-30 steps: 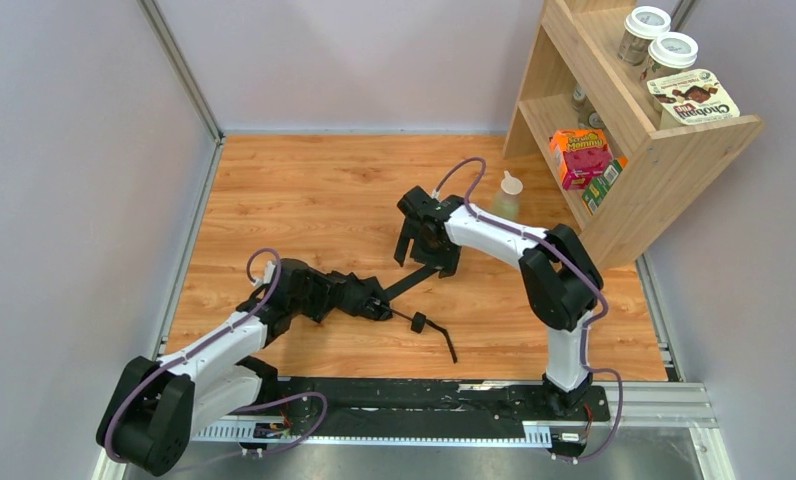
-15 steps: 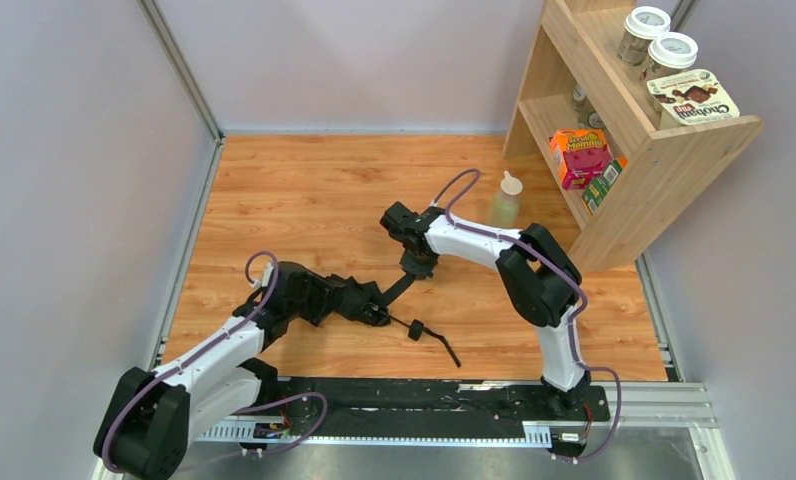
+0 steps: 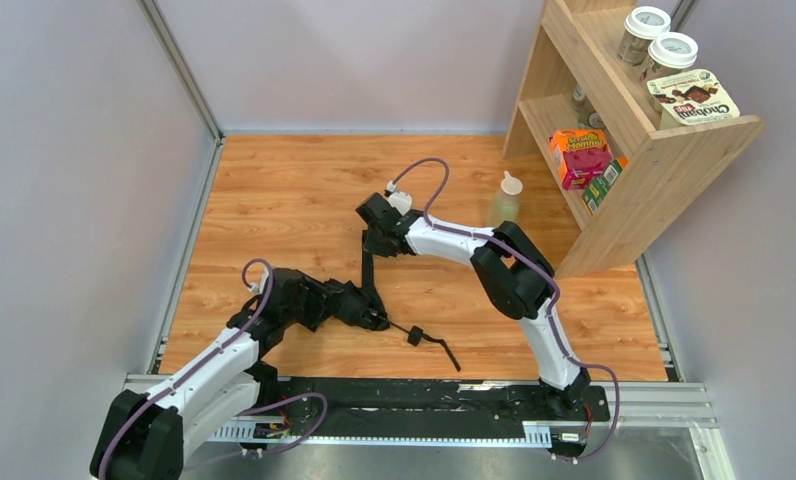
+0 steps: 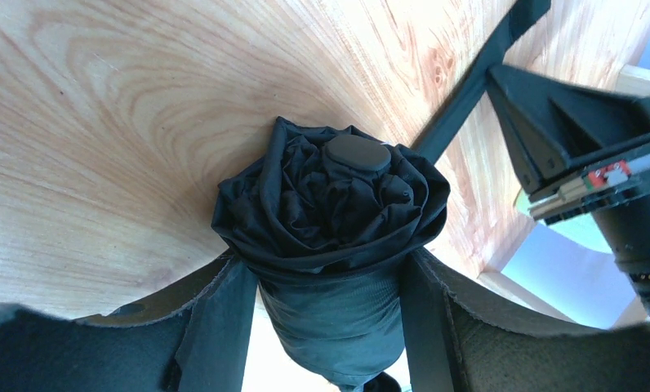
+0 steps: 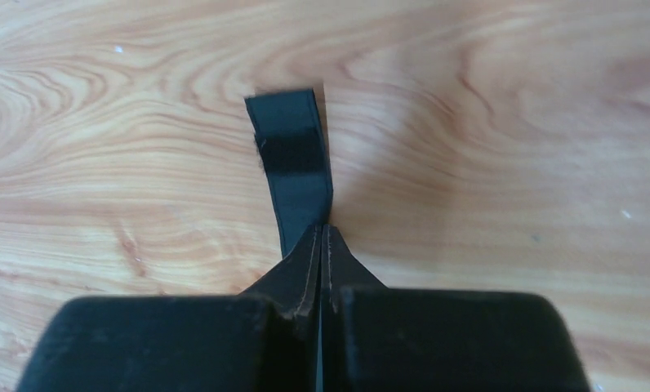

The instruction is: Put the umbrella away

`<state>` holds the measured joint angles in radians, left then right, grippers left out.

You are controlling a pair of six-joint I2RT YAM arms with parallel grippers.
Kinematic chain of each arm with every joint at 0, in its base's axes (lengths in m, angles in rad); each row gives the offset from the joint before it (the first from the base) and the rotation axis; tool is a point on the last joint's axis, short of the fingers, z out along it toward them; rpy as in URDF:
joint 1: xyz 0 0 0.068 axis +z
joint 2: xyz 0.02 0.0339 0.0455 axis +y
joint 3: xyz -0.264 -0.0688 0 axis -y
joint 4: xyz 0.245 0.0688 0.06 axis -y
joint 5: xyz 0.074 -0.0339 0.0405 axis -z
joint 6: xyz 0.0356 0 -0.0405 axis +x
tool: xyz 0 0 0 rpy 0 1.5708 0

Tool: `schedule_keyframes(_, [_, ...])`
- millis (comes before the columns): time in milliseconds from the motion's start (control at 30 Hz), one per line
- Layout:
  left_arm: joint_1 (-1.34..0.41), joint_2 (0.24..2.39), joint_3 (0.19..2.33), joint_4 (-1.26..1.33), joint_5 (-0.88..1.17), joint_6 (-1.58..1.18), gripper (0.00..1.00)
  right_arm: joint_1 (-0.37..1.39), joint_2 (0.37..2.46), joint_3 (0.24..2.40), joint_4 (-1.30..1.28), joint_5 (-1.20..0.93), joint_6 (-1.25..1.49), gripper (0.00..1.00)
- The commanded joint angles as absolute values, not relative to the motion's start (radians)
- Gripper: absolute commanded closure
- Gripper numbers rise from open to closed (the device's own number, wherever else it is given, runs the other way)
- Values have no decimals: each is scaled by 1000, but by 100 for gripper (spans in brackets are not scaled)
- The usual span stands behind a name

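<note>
While the right gripper (image 5: 322, 245) pinches the closure strap (image 5: 293, 171) between shut fingers and draws it taut toward the far side, the left gripper (image 4: 330, 327) clamps the rolled umbrella (image 4: 334, 204) low over the table (image 3: 304, 180), left of centre and near the arms. Since only the strap's edge sits in that pinch, it could slip free, or the pull could drag the canopy out of the left jaws and loosen the folds.

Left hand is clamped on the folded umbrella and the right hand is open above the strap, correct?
Not quite. The right hand is shut on the strap, as the right wrist view shows. The left hand does clamp the folded umbrella.
</note>
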<state>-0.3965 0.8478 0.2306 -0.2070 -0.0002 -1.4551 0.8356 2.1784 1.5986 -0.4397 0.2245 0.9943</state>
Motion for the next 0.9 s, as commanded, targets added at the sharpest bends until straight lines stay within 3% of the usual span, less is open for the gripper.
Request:
schedule_keyframes(0, [-397, 862, 190, -416, 11, -1379, 100, 830, 2293, 1661, -376, 268, 910, 100])
schedule_keyframes(133, [-397, 850, 192, -436, 3, -1413, 100, 827, 2327, 1773, -399, 247, 764, 100])
schedule_keyframes(267, [-397, 835, 173, -446, 3, -1456, 100, 818, 2287, 1884, -584, 268, 582, 100])
schedule_keyframes(367, [-397, 810, 181, -495, -38, -1474, 100, 813, 2177, 1812, -581, 230, 476, 55])
schedule_keyframes(433, [-397, 798, 183, -511, -51, -1491, 100, 819, 2111, 1767, -594, 166, 398, 32])
schedule_keyframes(500, [-397, 792, 193, -528, -61, -1491, 100, 831, 2037, 1694, -552, 80, 316, 17])
schedule_keyframes(567, [-397, 805, 204, -537, -63, -1499, 100, 841, 1964, 1585, -496, -24, 250, 9])
schedule_keyframes(667, [-397, 844, 221, -543, -66, -1486, 100, 836, 1870, 1436, -387, -107, 230, 2])
schedule_keyframes(767, [-397, 868, 227, -551, -60, -1499, 100, 825, 1853, 1402, -405, -201, 304, 9])
schedule_keyframes(867, [-397, 905, 242, -575, -54, -1519, 100, 917, 1716, 1251, -235, -235, 197, 7])
